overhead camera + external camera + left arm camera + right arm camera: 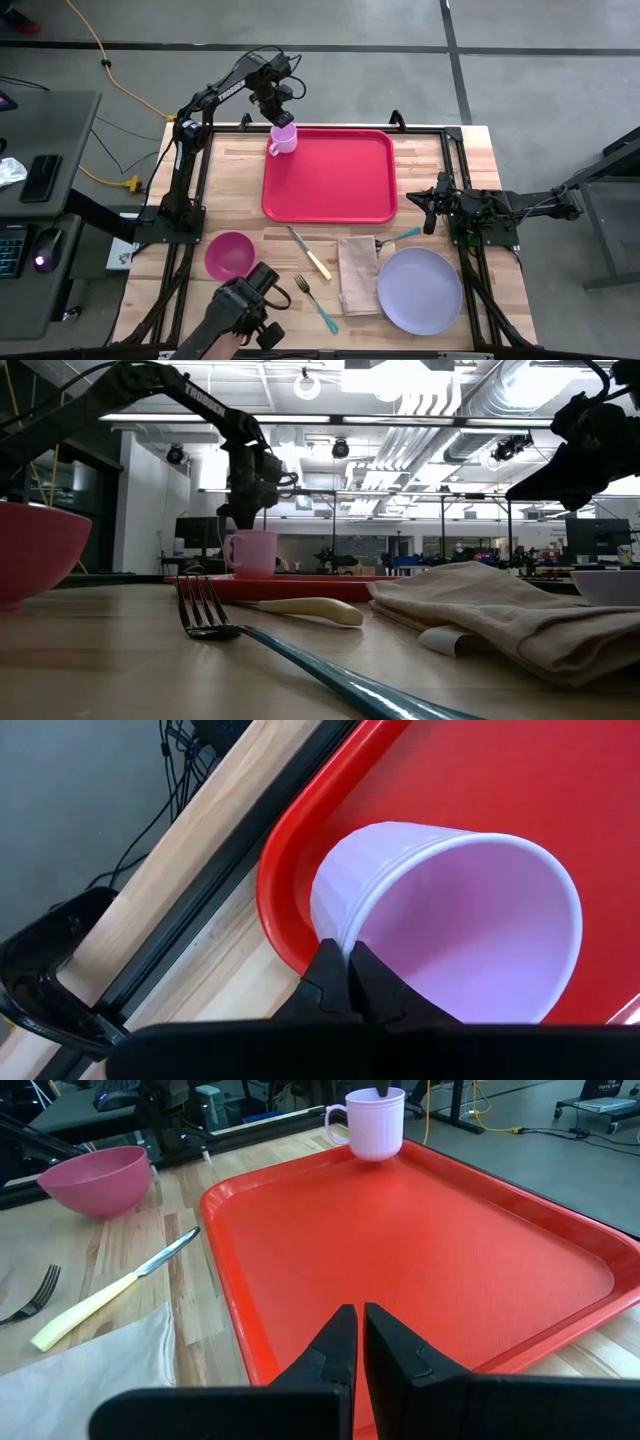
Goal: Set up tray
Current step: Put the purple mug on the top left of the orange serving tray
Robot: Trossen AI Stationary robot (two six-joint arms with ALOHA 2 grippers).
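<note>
The red tray [330, 175] lies flat in the middle of the table. A pale lavender-pink cup [283, 138] with a handle stands upright in the tray's far-left corner; the right wrist view shows the cup [376, 1122] with its base on the tray [420, 1240]. My left gripper [278, 118] is above the cup and shut on it. My right gripper [430, 203] hangs shut just off the tray's right edge, touching nothing; in its own view the right gripper [360, 1325] points across the tray. My left gripper [347, 960] pinches the cup's rim [350, 925] on its far-left side, one finger inside the cup and one outside. The fingers [325, 978] come from above, pointing down. The cup [450, 920] stays upright, its base on the tray's corner [285, 910].
On the near half of the table lie a pink bowl [230, 255], a cream-handled knife [310, 255], a teal fork [318, 303], a folded beige napkin [357, 272], a teal utensil [400, 237] and a round lavender plate [420, 290]. Most of the tray's surface is bare.
</note>
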